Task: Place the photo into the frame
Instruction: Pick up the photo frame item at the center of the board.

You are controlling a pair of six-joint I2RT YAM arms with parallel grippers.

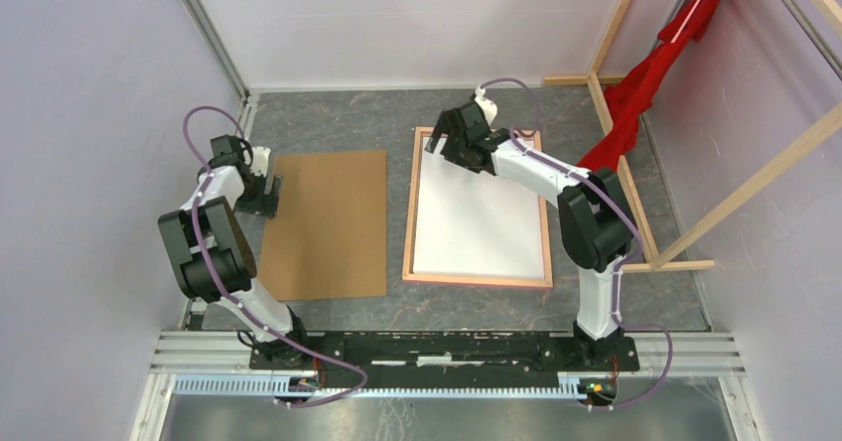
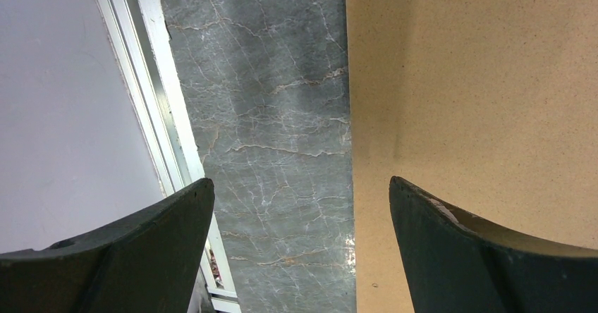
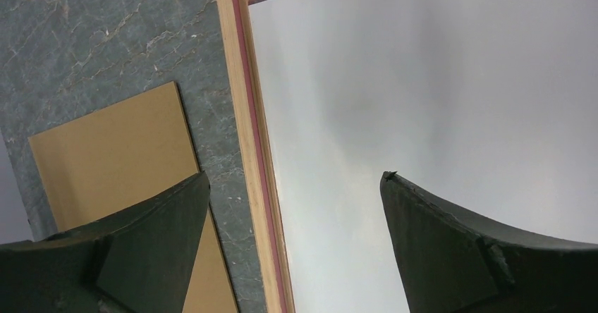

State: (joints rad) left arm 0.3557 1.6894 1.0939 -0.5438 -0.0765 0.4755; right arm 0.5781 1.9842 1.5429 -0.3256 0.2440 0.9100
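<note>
My left claw (image 2: 300,186), spread, straddles the edge of the photo (image 2: 479,80) — I should pinch that edge squarely; my right claw (image 3: 295,178), also spread, hovers over a corner of the frame (image 3: 236,80).

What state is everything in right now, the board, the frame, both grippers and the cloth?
Brown rectangular hardboard photo: flat, brown back up, outside frame.
Thin tan wooden frame: flat, tan side up, white panel inside.
Left gripper: open, empty, at the photo's left edge.
Right gripper: open, empty, over the frame's far-left corner.
Red cloth: draped on wooden beams.
</note>
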